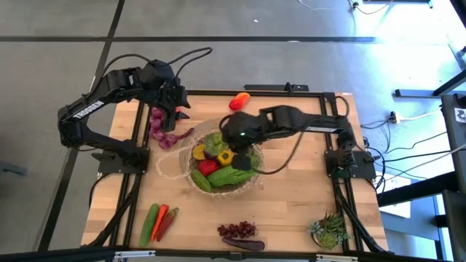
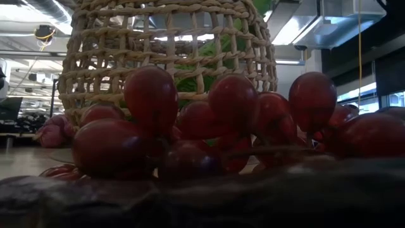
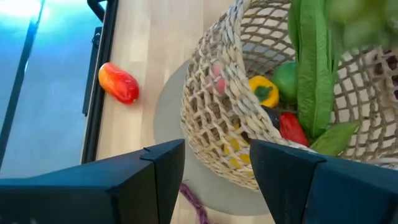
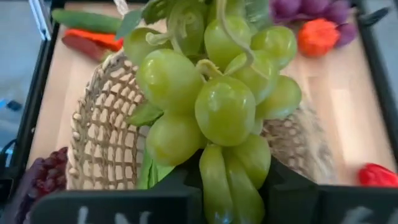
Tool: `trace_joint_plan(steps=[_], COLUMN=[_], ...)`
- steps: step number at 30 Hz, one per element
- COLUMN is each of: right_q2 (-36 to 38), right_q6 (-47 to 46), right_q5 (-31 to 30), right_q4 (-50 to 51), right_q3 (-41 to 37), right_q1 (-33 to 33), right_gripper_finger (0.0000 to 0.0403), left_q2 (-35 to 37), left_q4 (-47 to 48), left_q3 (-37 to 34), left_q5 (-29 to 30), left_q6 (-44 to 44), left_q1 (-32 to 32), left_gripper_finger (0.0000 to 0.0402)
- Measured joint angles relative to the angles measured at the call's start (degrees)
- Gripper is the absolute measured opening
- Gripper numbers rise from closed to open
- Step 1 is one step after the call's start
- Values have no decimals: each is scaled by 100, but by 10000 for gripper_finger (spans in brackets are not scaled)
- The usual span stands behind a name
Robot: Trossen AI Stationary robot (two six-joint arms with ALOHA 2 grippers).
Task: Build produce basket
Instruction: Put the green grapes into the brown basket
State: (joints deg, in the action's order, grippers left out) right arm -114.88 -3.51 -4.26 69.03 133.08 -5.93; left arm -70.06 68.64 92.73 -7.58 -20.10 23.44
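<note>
Green grapes (image 4: 217, 106) clamped in right end effector (image 1: 244, 156) over basket (image 1: 251, 182)

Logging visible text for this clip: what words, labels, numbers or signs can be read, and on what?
"TROSSEN": white lettering on the left arm, high view.
White marks on the right end effector, right wrist view: cut off, not readable.
Nothing else readable in any view.

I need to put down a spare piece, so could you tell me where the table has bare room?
Bare wood lies between the basket and the potted plant, and in the far right corner beyond the red pepper. It is crowded around the basket, where the right gripper works.
</note>
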Motion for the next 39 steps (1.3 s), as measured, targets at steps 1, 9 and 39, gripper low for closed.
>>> trace_joint_plan(steps=[1, 9, 39], right_q2=[-90, -973, -1400], right_q6=[48, 98, -1592], right_q5=[70, 701, -1704], right_q4=[-28, -179, 1669], right_q3=[0, -2, -83], right_q1=[0, 133, 211], right_gripper_finger=[51, 51, 51], left_q2=[0, 0, 0], left_q4=[-4, -4, -2], left_q3=[0, 0, 0], left_q5=[-2, -4, -4], left_q6=[0, 0, 2], left_q1=[0, 0, 0], left_gripper_finger=[171, 171, 171])
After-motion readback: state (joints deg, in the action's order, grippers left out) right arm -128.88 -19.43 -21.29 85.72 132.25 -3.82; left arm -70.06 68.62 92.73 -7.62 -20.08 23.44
